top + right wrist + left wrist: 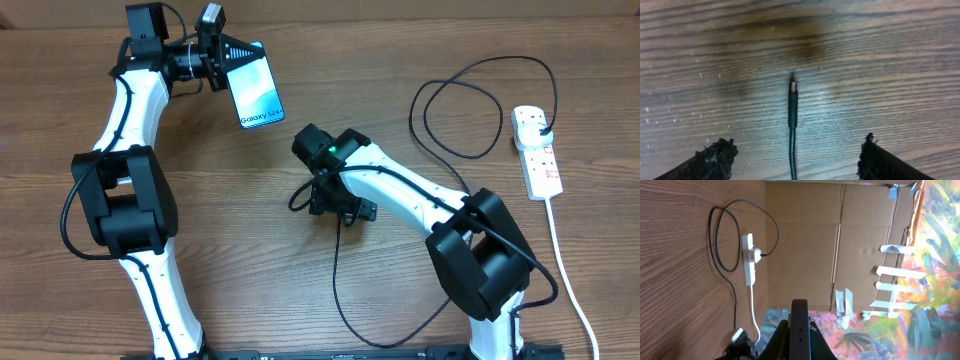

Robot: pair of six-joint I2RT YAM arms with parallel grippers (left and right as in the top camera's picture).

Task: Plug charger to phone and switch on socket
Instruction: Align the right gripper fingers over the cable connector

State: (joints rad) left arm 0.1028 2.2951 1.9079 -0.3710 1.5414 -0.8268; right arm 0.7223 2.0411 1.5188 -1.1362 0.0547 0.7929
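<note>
Phone: the phone [255, 90] is held up at the far left of the table [350, 40], with its screen turned to the overhead camera and its "Galaxy" end aimed at the table's middle.
Left gripper: the left gripper [799, 332] is clamped on the phone, whose dark edge is seen end-on between the fingers in the wrist view.
Right gripper: the jaws of the right gripper [794, 149] are apart and low over the wood, with one finger [715, 157] set on each side of the cable.
Charger: the charger [792, 107] lies flat on the table, and its connector tip [792, 86] is just ahead of the open jaws, centred between them.
Long axis: the connector runs straight away from the right wrist, tip forward, and the cable trails back under the gripper.
Plug head: the plug head [541, 124] appears to be seated in the socket [538, 165] at the far right. The switches are too small to be read.
Nearer arm: the right arm is nearer, directly over the connector. The left arm is well apart and occupied.
Step in hand: this is judged to be the pick-up of the connector end.
Next move: a short advance and descent is called for, so that the barrel behind the tip is pinched across its width.
Risk: the thin cable may roll or slip out as the jaws are closed.
</note>
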